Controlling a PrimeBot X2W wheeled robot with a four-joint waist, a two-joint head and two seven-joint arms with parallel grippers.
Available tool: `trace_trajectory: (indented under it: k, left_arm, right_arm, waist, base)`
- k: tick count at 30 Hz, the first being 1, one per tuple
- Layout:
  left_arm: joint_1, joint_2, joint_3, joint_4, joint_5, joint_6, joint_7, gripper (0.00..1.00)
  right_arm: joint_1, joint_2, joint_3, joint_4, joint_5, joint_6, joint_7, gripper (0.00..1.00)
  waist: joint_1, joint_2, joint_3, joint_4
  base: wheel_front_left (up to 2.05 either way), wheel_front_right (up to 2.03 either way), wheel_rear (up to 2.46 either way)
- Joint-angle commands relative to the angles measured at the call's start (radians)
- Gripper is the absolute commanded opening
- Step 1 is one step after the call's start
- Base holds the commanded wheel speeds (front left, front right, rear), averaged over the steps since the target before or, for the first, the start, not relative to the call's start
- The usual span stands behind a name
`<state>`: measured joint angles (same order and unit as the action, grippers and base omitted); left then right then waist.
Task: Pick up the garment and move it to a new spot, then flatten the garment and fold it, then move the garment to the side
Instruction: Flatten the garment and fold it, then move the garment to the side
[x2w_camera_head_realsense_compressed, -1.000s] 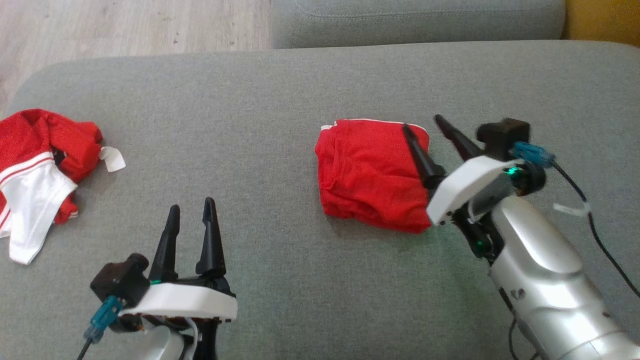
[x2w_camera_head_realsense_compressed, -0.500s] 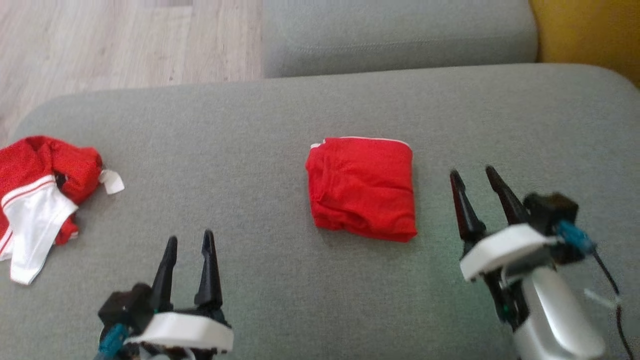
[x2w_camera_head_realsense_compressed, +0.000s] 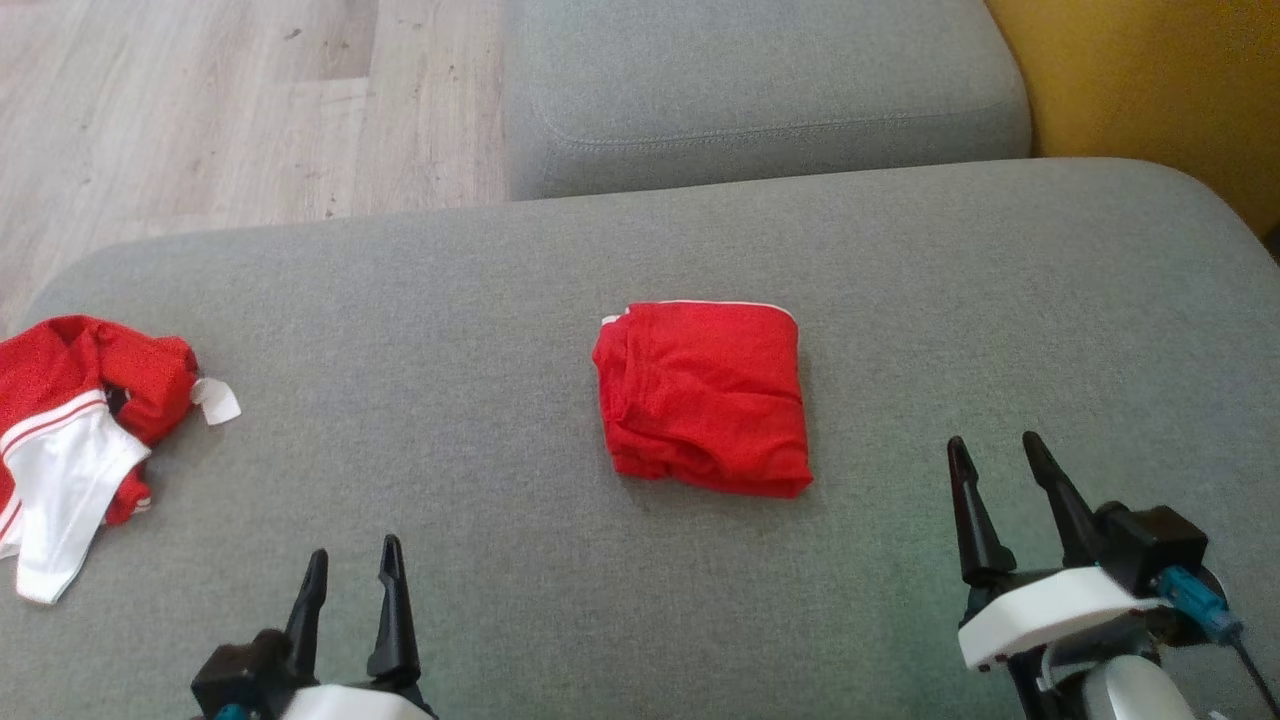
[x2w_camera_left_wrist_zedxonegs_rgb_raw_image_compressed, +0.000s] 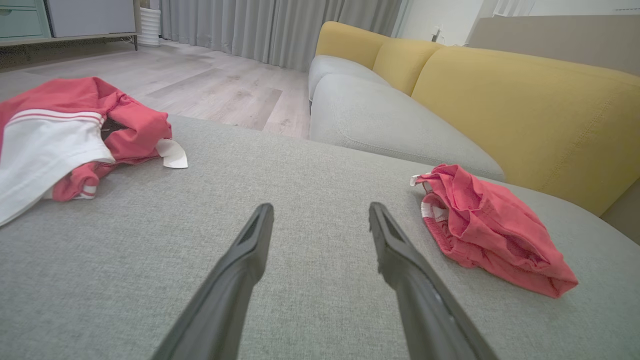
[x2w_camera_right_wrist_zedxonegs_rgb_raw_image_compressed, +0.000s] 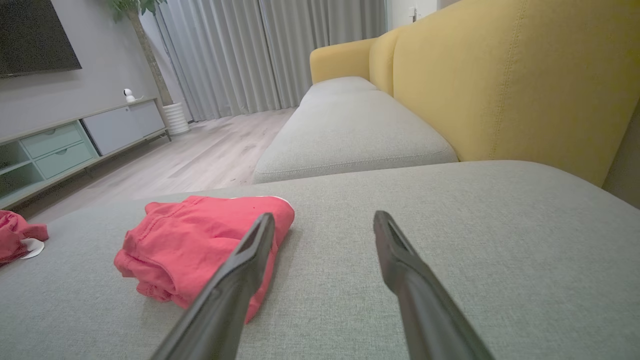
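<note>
The folded red garment (x2w_camera_head_realsense_compressed: 703, 397) lies near the middle of the wide grey cushion (x2w_camera_head_realsense_compressed: 480, 300). It is a neat, squarish packet with a thin white edge along its far side and its thicker, rumpled folds toward the robot, and nothing touches it. The right gripper (x2w_camera_head_realsense_compressed: 992, 440) hangs over the cushion to the garment's right and a little nearer the robot, its two dark fingers spread apart and holding nothing. In the right wrist view the garment sits beyond the finger on that view's left, and there is bare grey fabric between the two fingers. The left gripper (x2w_camera_head_realsense_compressed: 354, 548) is at the near edge, well apart from the garment, its fingers likewise parted and empty and pointing across the cushion. Far over at the cushion's left edge a second garment (x2w_camera_head_realsense_compressed: 70, 420), red with a white panel and stripes, lies crumpled in a heap with a white tag (x2w_camera_head_realsense_compressed: 218, 400) sticking out beside it. Behind the big cushion is another grey seat cushion (x2w_camera_head_realsense_compressed: 760, 90), with a yellow backrest (x2w_camera_head_realsense_compressed: 1150, 90) at the right and pale wood floor (x2w_camera_head_realsense_compressed: 200, 110) at the left. Grey curtains (x2w_camera_right_wrist_zedxonegs_rgb_raw_image_compressed: 240, 55) hang across the far end of the room.
</note>
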<state>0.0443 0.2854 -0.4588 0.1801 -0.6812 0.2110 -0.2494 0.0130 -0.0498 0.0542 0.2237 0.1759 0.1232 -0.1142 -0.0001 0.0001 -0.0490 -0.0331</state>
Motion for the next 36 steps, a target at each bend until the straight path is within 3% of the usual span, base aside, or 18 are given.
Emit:
trace_trajectory:
  k: [1,24,27,36]
  left_arm:
    - [-0.028,0.008,0.045,-0.023,0.01,-0.003,-0.012,1.0]
    - [-0.025,-0.011,0.054,-0.014,0.04,-0.01,-0.012,1.0]
    - [-0.028,-0.011,0.05,-0.018,0.043,-0.01,-0.011,1.0]
    - [-0.05,-0.015,0.029,-0.028,0.054,-0.017,-0.006,1.0]
  right_arm:
    - [-0.03,-0.001,0.02,-0.046,-0.004,0.008,0.001,1.0]
    - [-0.014,-0.001,0.029,-0.035,0.017,0.008,0.056,1.0]
    - [-0.038,-0.001,0.005,-0.031,0.074,0.008,0.089,1.0]
    - [-0.206,-0.001,-0.083,0.036,0.086,0.008,0.236,1.0]
  waist:
    - [0.0001,-0.0001,0.0,0.002]
    - [0.0001,-0.0001,0.007,0.032]
    - [0.0001,-0.0001,0.012,0.045]
    - [0.0001,-0.0001,0.044,0.112]
  base:
    - [0.0,0.0,0.0]
    - [0.0,0.0,0.0]
    - [0.0,0.0,0.0]
    - [0.0,0.0,0.0]
